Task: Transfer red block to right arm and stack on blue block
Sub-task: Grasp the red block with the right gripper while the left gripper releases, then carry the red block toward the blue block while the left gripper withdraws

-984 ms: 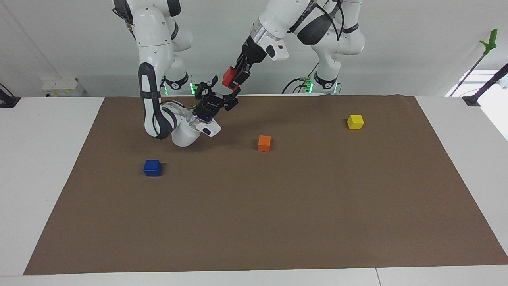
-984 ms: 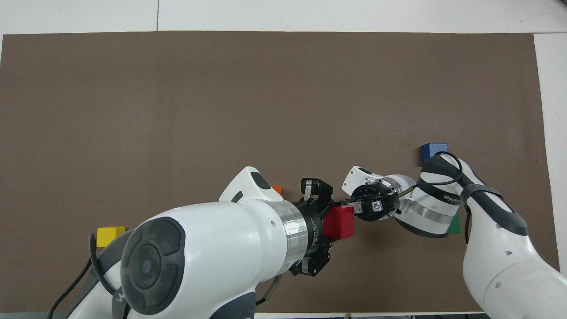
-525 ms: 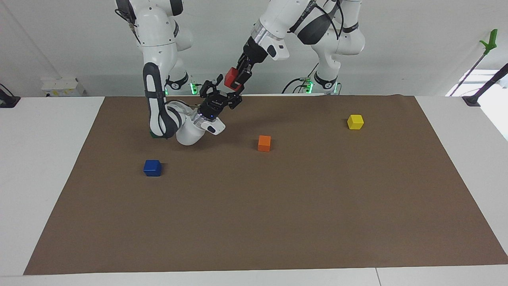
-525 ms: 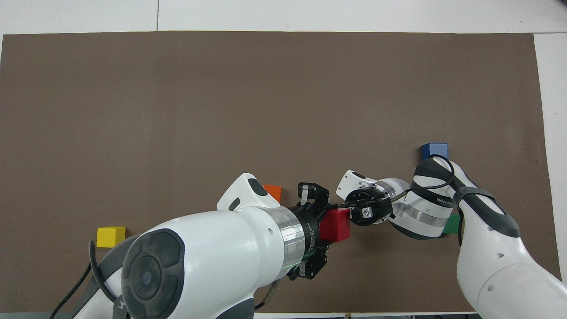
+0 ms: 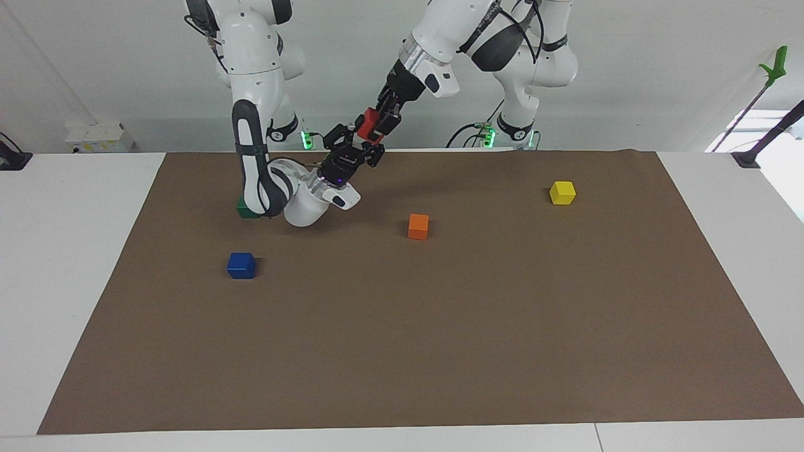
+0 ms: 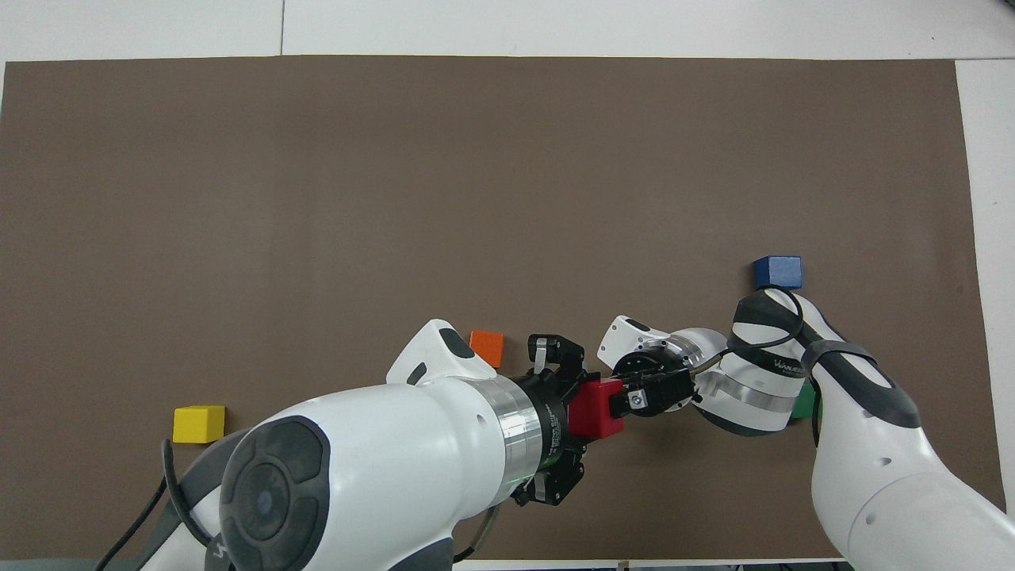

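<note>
In the facing view we see the left gripper (image 5: 375, 125) clamped on the red block (image 5: 366, 124), up in the air over the mat's (image 5: 440, 351) robot-side edge. There the right gripper (image 5: 352, 147) meets it from below, fingers spread about the block, apparently not yet closed. The blue block (image 5: 241, 265) waits on the mat toward the right arm's end.

From overhead, the red block (image 6: 593, 408) sits between both grippers, which suits a handover; the blue block (image 6: 777, 272) is clear of both arms for stacking.
</note>
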